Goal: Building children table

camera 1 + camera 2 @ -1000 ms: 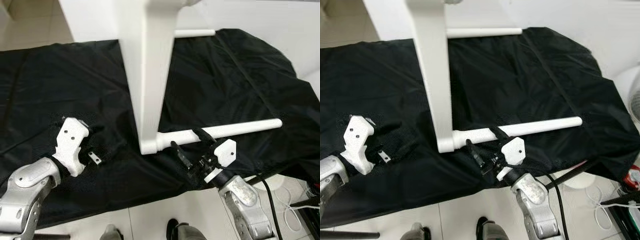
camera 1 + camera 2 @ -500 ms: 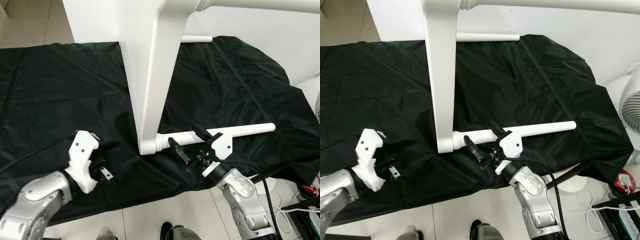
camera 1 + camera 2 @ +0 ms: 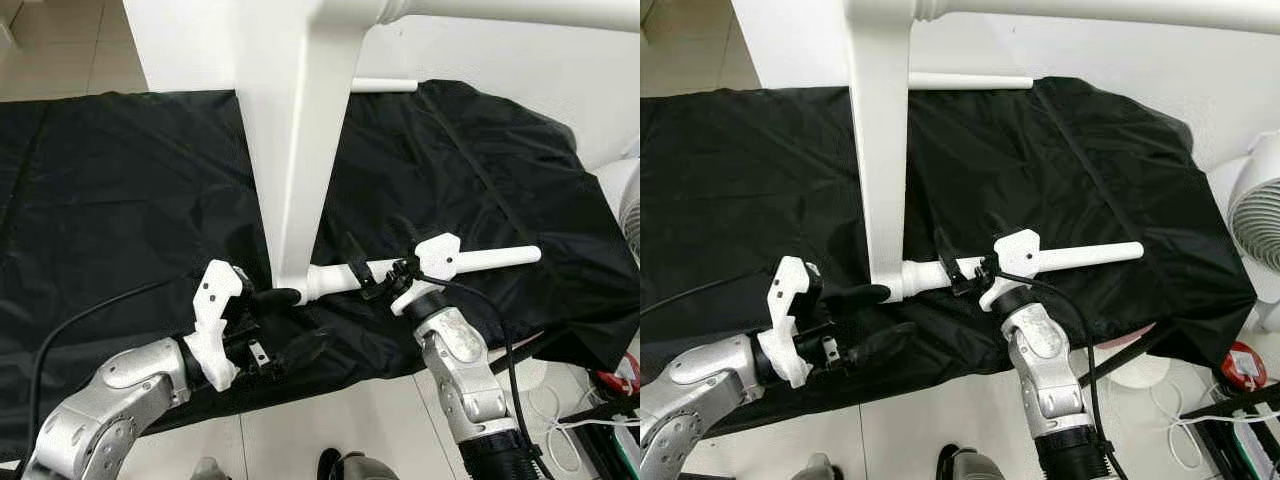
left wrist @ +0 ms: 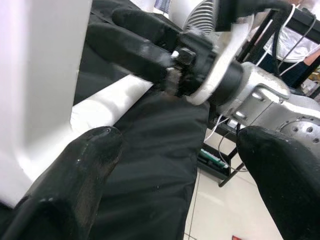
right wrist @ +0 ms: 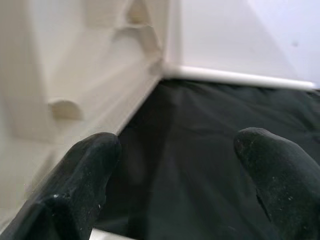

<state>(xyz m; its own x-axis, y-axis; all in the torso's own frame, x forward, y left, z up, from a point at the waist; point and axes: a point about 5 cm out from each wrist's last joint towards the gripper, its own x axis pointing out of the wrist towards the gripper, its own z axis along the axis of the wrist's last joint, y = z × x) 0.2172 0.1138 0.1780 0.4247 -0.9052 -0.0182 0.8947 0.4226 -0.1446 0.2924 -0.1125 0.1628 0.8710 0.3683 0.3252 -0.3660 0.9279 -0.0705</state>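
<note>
Here a white children's table (image 3: 290,130) stands tipped on edge on a black cloth (image 3: 120,190), one white leg (image 3: 470,262) lying flat and pointing right from its near corner. The right gripper (image 3: 385,262) reaches over this leg near its joint, fingers spread apart with only black cloth between them. The left gripper (image 3: 290,322) sits just left of that corner, fingers parted and holding nothing, one fingertip (image 3: 283,296) close beside the joint. A second leg (image 3: 384,85) lies at the cloth's far edge.
</note>
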